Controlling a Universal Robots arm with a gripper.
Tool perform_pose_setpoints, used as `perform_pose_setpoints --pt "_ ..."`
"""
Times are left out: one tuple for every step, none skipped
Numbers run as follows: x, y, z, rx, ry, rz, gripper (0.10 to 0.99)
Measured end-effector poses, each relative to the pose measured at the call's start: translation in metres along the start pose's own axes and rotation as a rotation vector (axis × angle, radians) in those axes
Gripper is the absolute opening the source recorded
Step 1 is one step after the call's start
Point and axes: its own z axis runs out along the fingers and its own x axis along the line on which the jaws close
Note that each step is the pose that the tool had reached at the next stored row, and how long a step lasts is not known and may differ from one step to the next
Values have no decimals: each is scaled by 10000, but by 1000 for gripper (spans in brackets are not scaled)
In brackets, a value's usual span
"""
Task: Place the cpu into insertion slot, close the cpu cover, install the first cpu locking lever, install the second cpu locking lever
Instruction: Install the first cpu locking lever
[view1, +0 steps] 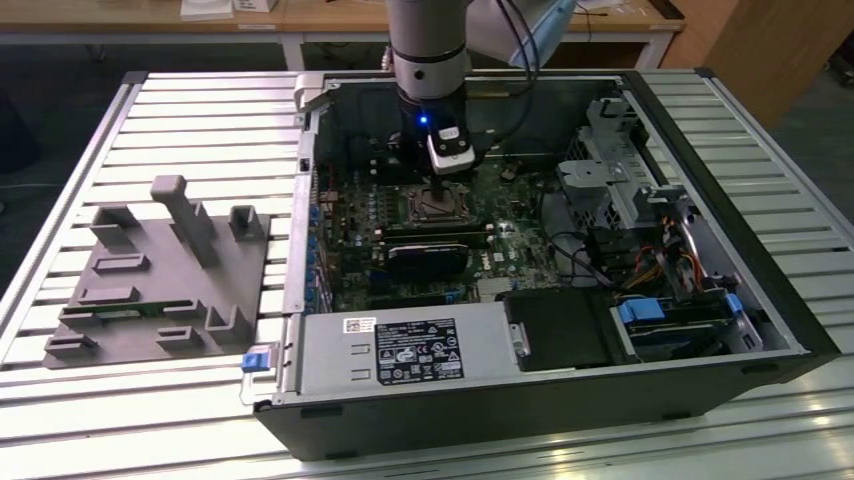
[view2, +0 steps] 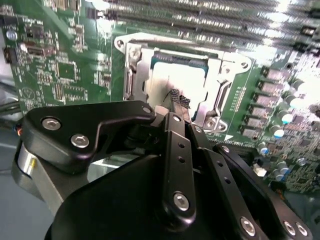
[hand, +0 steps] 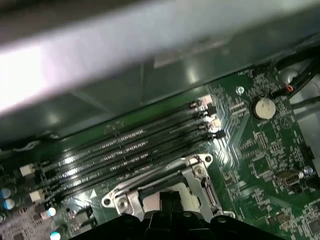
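grey fixture (view1: 160, 275) beside open computer case (view1: 534, 410)

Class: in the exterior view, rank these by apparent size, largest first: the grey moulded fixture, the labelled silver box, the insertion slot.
1. grey moulded fixture
2. labelled silver box; it sits nearer the camera, so the true order of these two is unsure
3. insertion slot, clearly smallest

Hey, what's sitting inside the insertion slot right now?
The cpu, pale metal top up, lies inside the insertion slot. The gripper covers part of it, and whatever lies beneath the cpu is hidden.
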Motion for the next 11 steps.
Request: perform_pose_setpoints --pt "-6 -14 0 14 9 0 106" --pt "-13 -28 1 28 22 -1 106" --pt "-19 -38 2 42 37 -1 106" --pt "-24 -46 3 56 54 -2 106" --pt "-27 -52 4 66 74 -2 106" --pt "-29 -55 5 75 93 -2 106" --pt "-30 -57 6 81 110 -2 106" --pt "-30 -58 6 88 123 -1 106" --pt "-30 -59 6 89 123 -1 106" --pt "-30 -59 5 91 125 -1 106" --pt "-30 -59 5 91 126 -1 106"
